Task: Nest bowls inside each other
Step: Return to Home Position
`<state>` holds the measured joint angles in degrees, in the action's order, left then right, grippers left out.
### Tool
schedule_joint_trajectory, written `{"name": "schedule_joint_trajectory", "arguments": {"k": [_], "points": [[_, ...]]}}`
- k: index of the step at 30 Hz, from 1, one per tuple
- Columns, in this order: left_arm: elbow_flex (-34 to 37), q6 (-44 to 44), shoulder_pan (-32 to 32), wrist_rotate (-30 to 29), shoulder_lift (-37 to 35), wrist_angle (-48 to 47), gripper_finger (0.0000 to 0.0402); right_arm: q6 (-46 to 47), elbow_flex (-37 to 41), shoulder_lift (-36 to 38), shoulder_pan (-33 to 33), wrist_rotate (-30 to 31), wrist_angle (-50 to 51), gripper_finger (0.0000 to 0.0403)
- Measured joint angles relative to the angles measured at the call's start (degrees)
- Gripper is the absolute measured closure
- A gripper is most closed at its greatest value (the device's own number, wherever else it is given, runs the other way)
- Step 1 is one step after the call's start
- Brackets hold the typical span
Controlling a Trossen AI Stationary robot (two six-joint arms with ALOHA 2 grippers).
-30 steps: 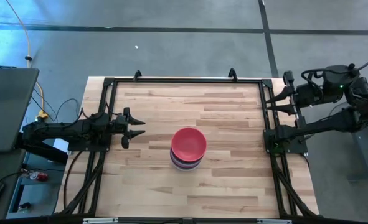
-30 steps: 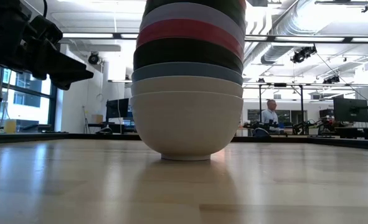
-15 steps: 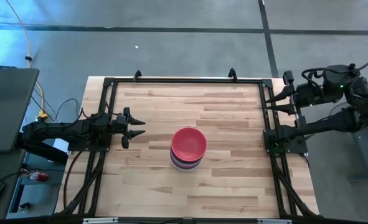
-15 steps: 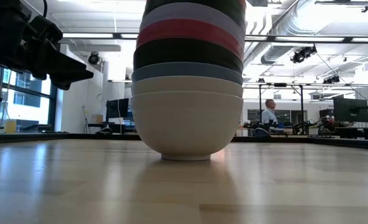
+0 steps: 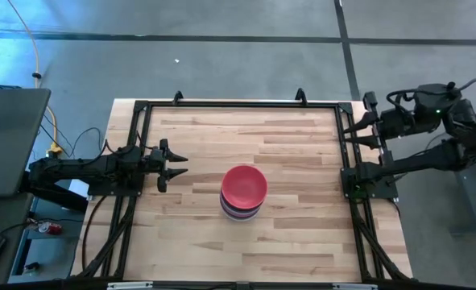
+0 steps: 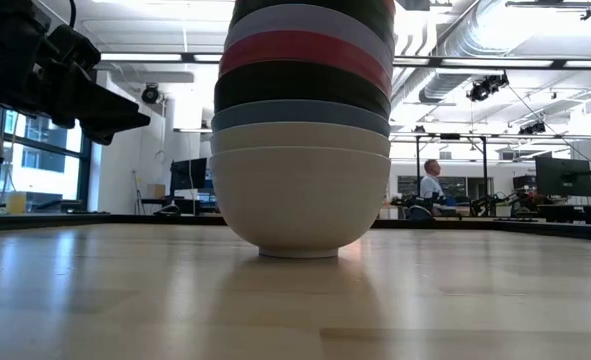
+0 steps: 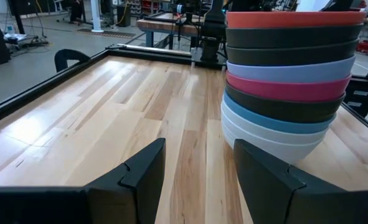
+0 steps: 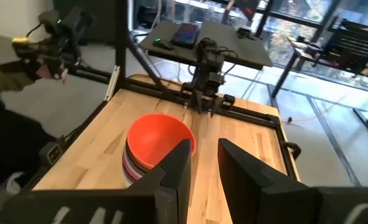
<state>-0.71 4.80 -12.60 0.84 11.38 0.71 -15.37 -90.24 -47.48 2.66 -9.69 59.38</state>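
Observation:
The bowls stand nested in one stack (image 5: 243,192) at the table's middle, a red bowl (image 8: 159,142) on top and a white bowl (image 6: 300,200) resting by its foot on the wood. Between these, the left wrist view shows black, lavender, magenta, black, blue and white rims (image 7: 288,81). My left gripper (image 5: 181,165) is open at the table's left side, level and pointing at the stack, a short way off it (image 7: 199,158). Raised above the right edge, my right gripper (image 5: 349,134) is open, with nothing between its fingers (image 8: 204,152).
A black frame rail (image 5: 238,104) runs around the tabletop. Bare wood lies on every side of the stack. A laptop (image 5: 8,141) sits off the left edge. A person's sleeve and hand (image 8: 22,59) show beyond the table in the right wrist view.

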Motion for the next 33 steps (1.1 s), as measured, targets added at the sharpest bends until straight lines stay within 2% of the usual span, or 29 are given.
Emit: {"name": "schedule_joint_trajectory", "arguments": {"k": [3,7,10,13,15,17,23,30,33], "points": [[0.0,0.1,0.0,0.0,0.0,0.0,0.0222,-2.1,0.0,-0.7,0.0,-1.9,0.7,0.0329],[0.0,0.1,0.0,0.0,0.0,0.0,0.0222,-3.9,0.0,-1.4,0.0,-8.5,1.2,0.0329],[0.0,0.1,0.0,0.0,0.0,0.0,0.0222,-2.3,0.0,-1.7,0.0,-10.2,1.0,0.0329],[0.0,0.1,0.0,0.0,0.0,0.0,0.0222,2.6,0.0,-1.6,0.0,-6.6,-0.3,0.0329],[0.0,0.1,0.0,0.0,0.0,0.0,0.0222,3.1,0.0,-1.6,0.0,-1.6,-1.3,0.0329],[0.0,0.1,0.0,0.0,0.0,0.0,0.0222,1.7,0.0,-1.6,0.0,-0.2,-2.0,0.0329],[0.0,0.1,0.0,0.0,0.0,0.0,0.0222,-5.4,0.0,-1.6,0.0,-14.4,-4.5,0.0329],[0.0,0.1,0.0,0.0,0.0,0.0,0.0222,-11.4,0.0,-1.2,0.0,-19.1,-4.5,0.0329],[0.0,0.0,0.0,0.0,0.0,0.0,0.0222,-12.1,0.0,-0.4,0.0,-19.3,-4.3,0.0329]]}}
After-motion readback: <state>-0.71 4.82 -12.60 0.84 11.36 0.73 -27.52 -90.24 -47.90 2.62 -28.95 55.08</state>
